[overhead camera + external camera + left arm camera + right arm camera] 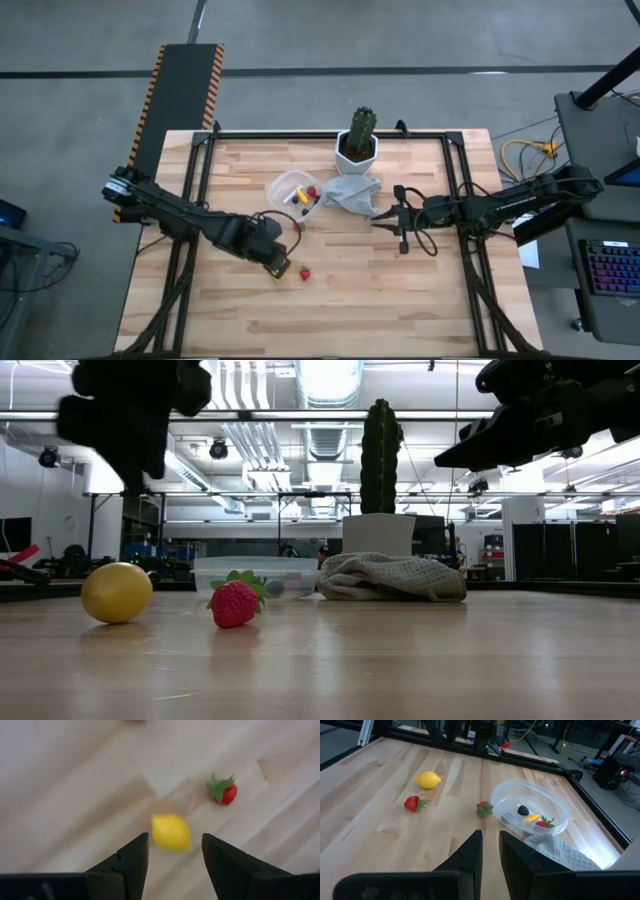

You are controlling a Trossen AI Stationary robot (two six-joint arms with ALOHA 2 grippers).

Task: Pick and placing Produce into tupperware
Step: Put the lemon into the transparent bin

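Observation:
A yellow lemon [171, 832] and a red strawberry [223, 791] lie on the wooden table. My left gripper [175, 838] hangs open above the lemon, pointing down, with a finger on either side and clear of it [117, 592]. The round clear tupperware [530, 812] stands further back and holds a dark piece, an orange piece and a strawberry. Another strawberry [484, 809] lies against its outer wall. My right gripper [490, 845] waits right of the tupperware, above the table, with a narrow gap between its fingers and nothing in it.
A crumpled pale cloth [350, 192] lies right of the tupperware. Behind it a green cactus in a white pot [357, 140] stands at the table's far edge. Black frame rails run along the table's left, right and far sides. Bare wood stretches toward the near edge.

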